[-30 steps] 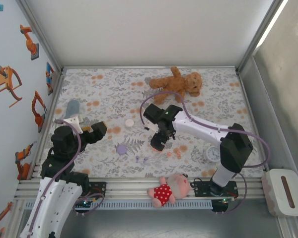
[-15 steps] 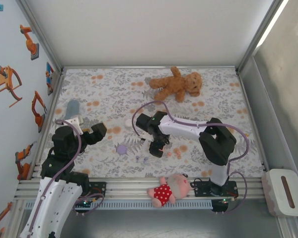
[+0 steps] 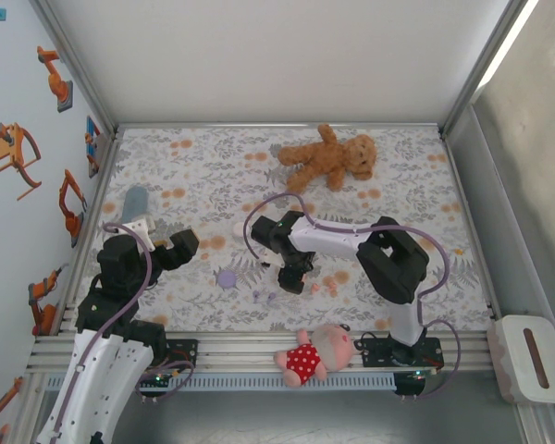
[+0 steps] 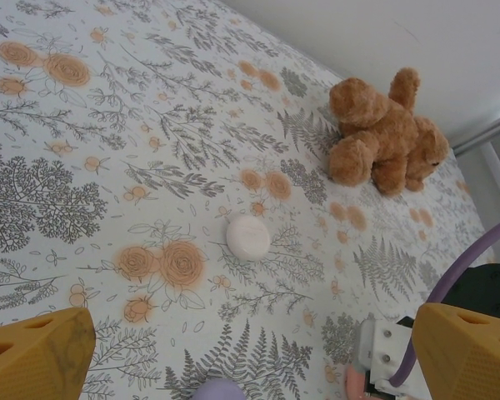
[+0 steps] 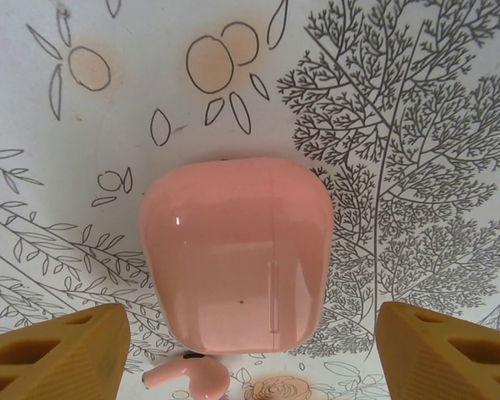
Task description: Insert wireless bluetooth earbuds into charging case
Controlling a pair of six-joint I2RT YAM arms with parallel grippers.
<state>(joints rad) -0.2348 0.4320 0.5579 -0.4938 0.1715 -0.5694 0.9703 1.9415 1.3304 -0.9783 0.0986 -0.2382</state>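
From above, the right gripper [image 3: 294, 273] hangs low over the floral cloth [image 3: 194, 166] at mid-table. The orange-pink earbuds [image 3: 324, 288] lie just beside it on its right, and the lilac earbuds [image 3: 264, 297] lie near it on the side toward the bases. The left gripper [image 3: 171, 248] sits well apart at the left, so the right arm is the nearer to both pairs. The lilac case [image 3: 227, 277] lies between the two grippers.

From the left wrist, we see the yellow fingers [image 4: 33, 354] spread wide with nothing between them. Ahead lie a matte white case [image 4: 248, 237], smooth as a pebble, and a plush teddy bear [image 4: 387, 133].

From the right wrist, the gripper straddles a glossy coral case [image 5: 235, 242], a rounded square with its lid shut. Its grooved fingers [image 5: 58, 354] stand apart, with cloth showing between each and the case. The lid seam runs across the line from finger to finger. One orange-pink earbud [image 5: 192, 377] lies at the case's near edge, its stem along that line. We cannot tell whether it touches the case.
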